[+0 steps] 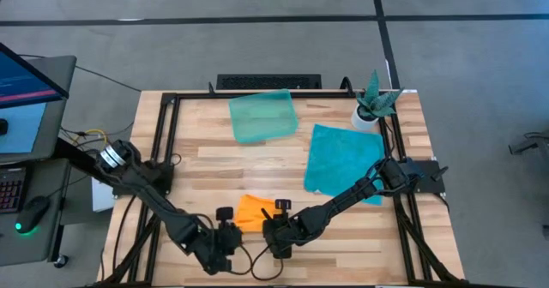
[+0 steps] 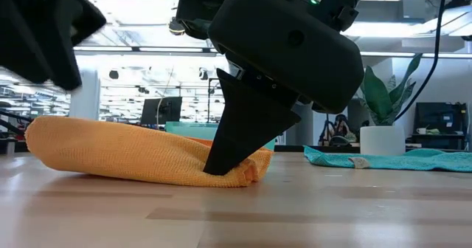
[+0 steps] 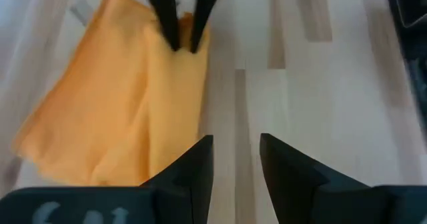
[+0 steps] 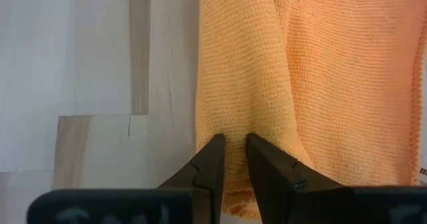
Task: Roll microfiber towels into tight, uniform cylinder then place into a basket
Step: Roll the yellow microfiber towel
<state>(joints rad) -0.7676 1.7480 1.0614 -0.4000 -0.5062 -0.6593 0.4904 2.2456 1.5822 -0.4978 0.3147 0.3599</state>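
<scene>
A: Pinching is seen at the near edge of the table: the right gripper is clamped on a fold of the orange towel, its fingers pressed down into the cloth against the wood.

B: And the left gripper?

A: It is held just beside the orange towel, over bare wood; its fingers are parted and nothing is gripped between them. One finger's side is overlapped by the cloth's edge in the left wrist view.

B: How is the orange towel lying?

A: It is bunched into a loose, low mound, not a tight cylinder, near the table's front edge.

B: The other pieces?

A: The teal-blue towel is spread flat on the right side, under the right arm. The basket is set at the far middle of the table, well apart from the orange towel. A potted plant is stood at the far right corner, just beyond the teal-blue towel.
</scene>
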